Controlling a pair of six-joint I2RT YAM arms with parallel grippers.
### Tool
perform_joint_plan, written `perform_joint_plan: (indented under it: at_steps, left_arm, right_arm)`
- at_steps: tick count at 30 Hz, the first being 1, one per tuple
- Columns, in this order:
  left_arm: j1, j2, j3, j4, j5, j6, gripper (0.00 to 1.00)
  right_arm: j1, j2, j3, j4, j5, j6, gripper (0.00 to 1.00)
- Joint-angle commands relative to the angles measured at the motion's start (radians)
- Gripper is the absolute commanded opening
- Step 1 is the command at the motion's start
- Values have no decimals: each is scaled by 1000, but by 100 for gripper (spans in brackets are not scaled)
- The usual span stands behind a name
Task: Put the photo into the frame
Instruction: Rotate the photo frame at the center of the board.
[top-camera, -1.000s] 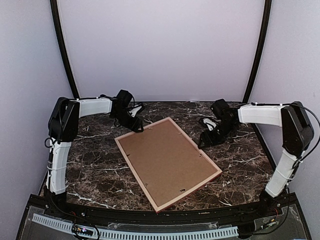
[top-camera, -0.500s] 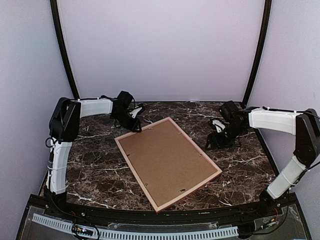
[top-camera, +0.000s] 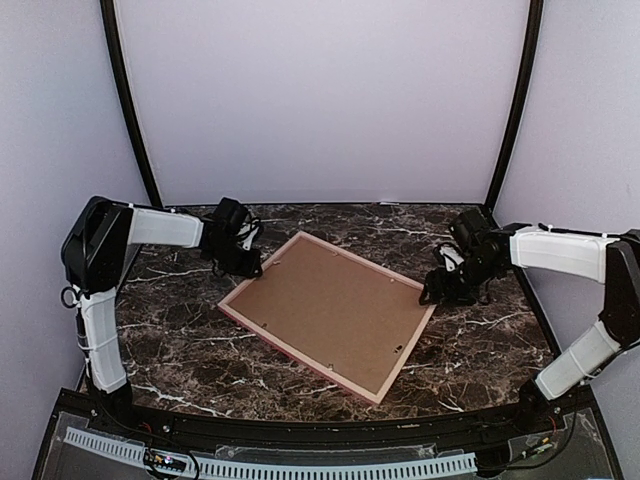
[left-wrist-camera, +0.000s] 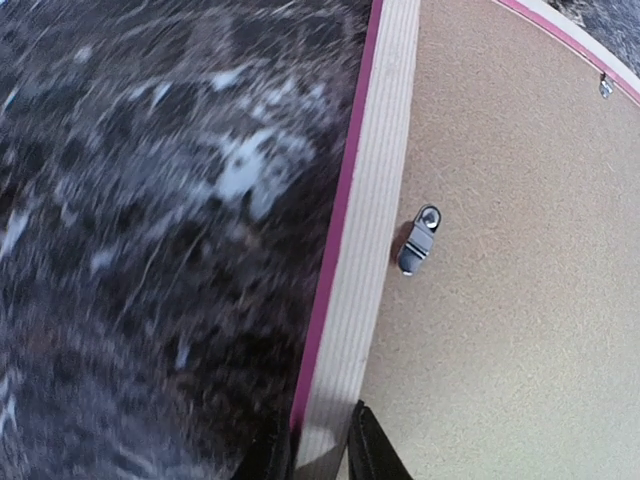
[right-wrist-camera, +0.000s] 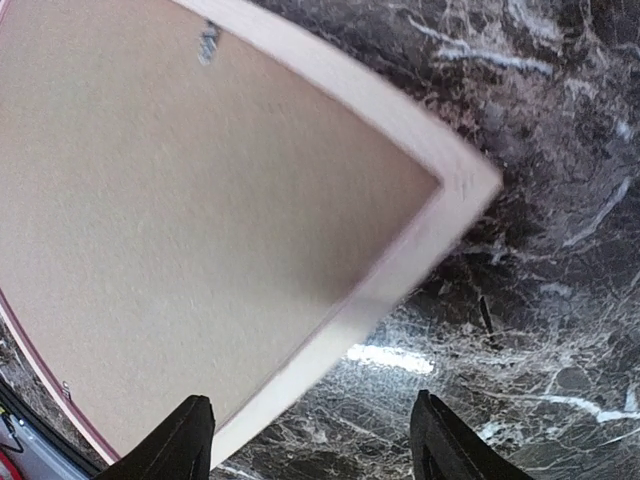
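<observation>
Left gripper (left-wrist-camera: 318, 458): the two dark fingertips (left-wrist-camera: 372, 455) are drawn close together on either side of the pale wooden rail of the frame (left-wrist-camera: 378, 180), pinching it at the bottom of the left wrist view. The frame lies back-side up. Its thin pink outer edge faces the table (left-wrist-camera: 150, 250), and its peach-wood rail borders a brown backing board (left-wrist-camera: 520, 280) seated inside it. A small metal turn clip (left-wrist-camera: 418, 240) sits on the board just inside the rail, a little ahead of the fingers, and a second clip shows near the far rail. In the top view the frame rests skewed on the dark, white-veined marble between the two arms, with the left gripper partway along its upper-left rail. Whether that rail is raised off the marble cannot be told. Right gripper (right-wrist-camera: 315, 445): the jaws stand wide apart and hold nothing. The frame's right corner lies just ahead of them, one rail running down towards the left-hand finger, with bare marble under the other finger. Contact there cannot be told.
</observation>
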Motion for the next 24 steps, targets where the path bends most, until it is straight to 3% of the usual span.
perform_joint_plan:
  at_steps: [1,9,19,24]
  left_arm:
    - [14,-120,-233,-56,-99,-223,16]
    - [-108,-334,-492,0,-59,-396,25]
    - [-316,-500,-603,-35,-23,-601,43]
    - [-330,-584,-592,-67,-43,-601,65]
  right_arm:
    - [-5,-26,-63,82,-12,87,69]
    - [-5,23,-98,196,-64,124,69]
    - [-10,132,-39,178,51,79,64]
    - [-15,144,-36,172,86,38,53]
